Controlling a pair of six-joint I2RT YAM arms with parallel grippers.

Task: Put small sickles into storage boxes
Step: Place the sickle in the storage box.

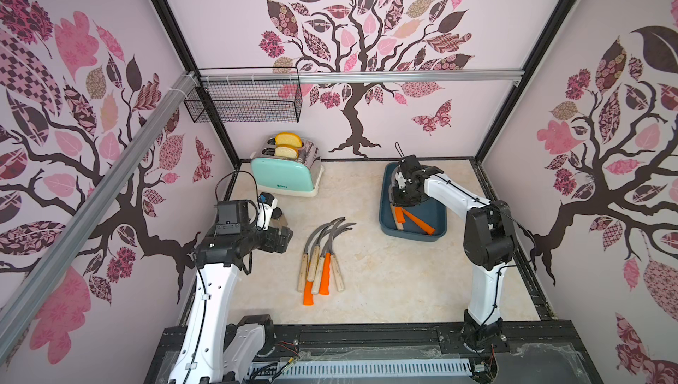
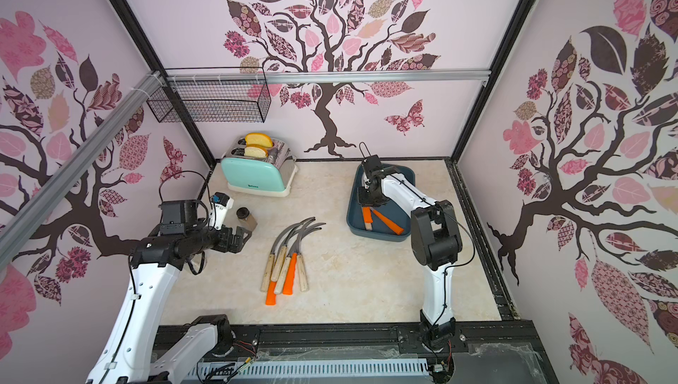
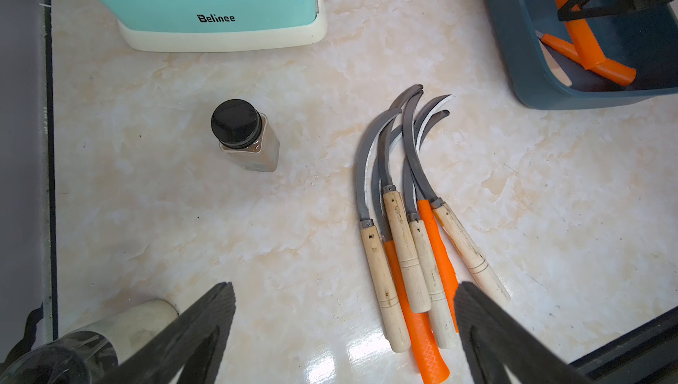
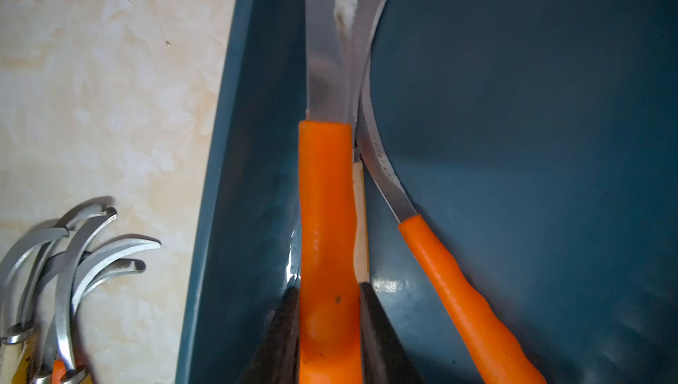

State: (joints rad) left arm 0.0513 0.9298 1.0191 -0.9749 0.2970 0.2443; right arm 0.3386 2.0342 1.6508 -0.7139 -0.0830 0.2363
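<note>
Several small sickles with grey curved blades and wood or orange handles lie piled mid-table, also in the left wrist view as the pile of sickles. The dark teal storage box sits at the back right. My right gripper is down inside it, shut on the orange handle of a sickle. A second orange-handled sickle lies beside it, and a pale wood handle shows underneath. My left gripper hangs open and empty above the table, left of the pile.
A mint toaster with bread stands at the back left. A small black-capped jar stands between the toaster and my left gripper. A black wire basket hangs on the back wall rail. The box's wall rises beside the held sickle.
</note>
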